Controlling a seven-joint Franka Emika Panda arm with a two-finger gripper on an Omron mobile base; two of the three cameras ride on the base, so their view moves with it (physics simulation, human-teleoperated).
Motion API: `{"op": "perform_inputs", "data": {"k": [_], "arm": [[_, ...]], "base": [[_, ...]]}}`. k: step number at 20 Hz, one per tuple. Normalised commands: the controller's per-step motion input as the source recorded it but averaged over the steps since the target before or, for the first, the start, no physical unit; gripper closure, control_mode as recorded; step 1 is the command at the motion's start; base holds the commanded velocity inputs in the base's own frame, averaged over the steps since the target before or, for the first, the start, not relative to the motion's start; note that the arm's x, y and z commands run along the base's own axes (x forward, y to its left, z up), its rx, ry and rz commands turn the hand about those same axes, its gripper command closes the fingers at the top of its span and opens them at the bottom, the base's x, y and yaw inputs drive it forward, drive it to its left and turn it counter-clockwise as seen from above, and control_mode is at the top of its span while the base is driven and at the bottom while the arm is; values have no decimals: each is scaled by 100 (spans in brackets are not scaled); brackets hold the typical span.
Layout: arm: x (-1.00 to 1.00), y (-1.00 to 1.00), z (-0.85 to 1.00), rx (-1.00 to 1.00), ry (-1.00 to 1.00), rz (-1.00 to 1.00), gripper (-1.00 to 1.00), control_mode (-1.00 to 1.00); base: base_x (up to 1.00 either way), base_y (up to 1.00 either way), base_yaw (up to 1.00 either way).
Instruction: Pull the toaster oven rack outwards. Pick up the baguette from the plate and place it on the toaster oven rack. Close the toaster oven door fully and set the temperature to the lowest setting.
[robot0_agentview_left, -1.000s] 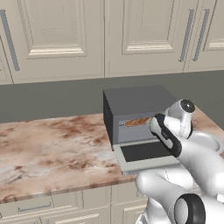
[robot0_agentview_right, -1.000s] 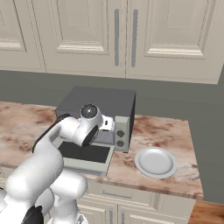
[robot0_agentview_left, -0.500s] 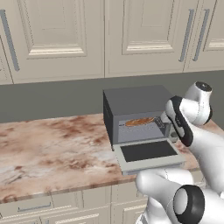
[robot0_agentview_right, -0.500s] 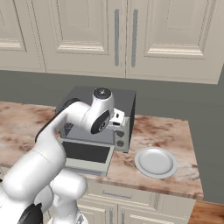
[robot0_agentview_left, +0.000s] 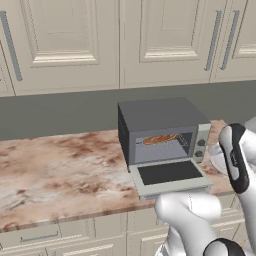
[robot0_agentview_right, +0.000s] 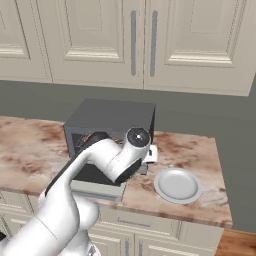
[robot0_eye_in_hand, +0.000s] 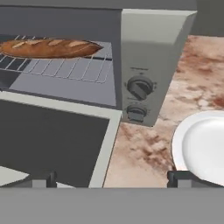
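Hand withdrawn rightward | fingers spread, empty | baguette on rack, well apart

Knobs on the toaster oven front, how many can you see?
2. Both sit on the toaster oven control panel right of the opening: the upper knob, and the lower knob directly beneath it. Any more may be hidden.

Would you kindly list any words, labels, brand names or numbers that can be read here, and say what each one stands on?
None can be read. The toaster oven has faint marks above its upper knob, too small and blurred to read. The plate is plain.
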Motion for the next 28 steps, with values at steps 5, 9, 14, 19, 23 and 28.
{"op": "perform_inputs", "data": {"k": [5,9,14,19,23,28], "arm": [[-49,-23,-36,0,-19,26,-100,-100],[-7,-19,-33,0,-13,30,-100,-100],[0,-12,-26,1,-7,33,-100,-100],[0,-23,-24,5,0,39,-100,-100],[0,-10,-17,7,-1,32,-100,-100],[7,10,-26,3,-6,12,-100,-100]], "base": [[0,0,0],[0,0,0],[0,0,0],[0,0,0],[0,0,0],[0,0,0]]}}
